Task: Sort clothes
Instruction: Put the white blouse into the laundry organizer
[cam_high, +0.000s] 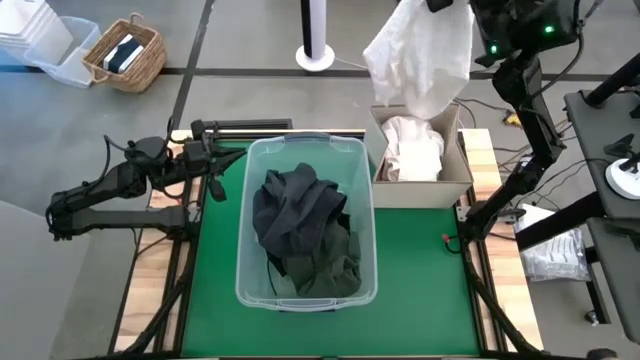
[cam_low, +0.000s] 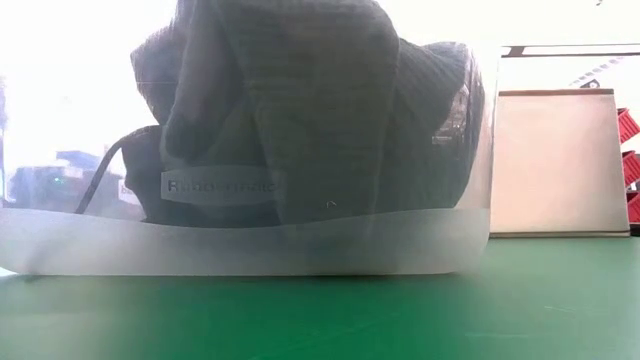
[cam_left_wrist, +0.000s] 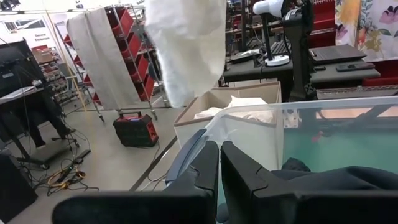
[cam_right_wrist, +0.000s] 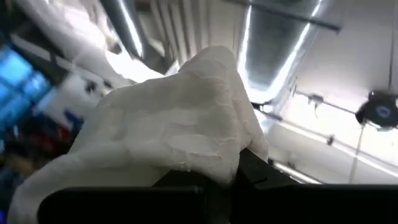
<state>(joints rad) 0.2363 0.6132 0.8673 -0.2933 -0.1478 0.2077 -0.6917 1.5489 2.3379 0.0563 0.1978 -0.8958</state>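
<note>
While raised, right gripper (cam_right_wrist: 227, 177) (clamped) dangles white garment (cam_high: 420, 55).

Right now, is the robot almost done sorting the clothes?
It looks close. Dark clothes fill the clear tub, and white clothes already lie in the cardboard box. The right gripper is shut on a white garment, which hangs above that box, so it has yet to be dropped in. The left gripper waits shut and empty beside the tub. I see no loose clothes on the green mat.
</note>
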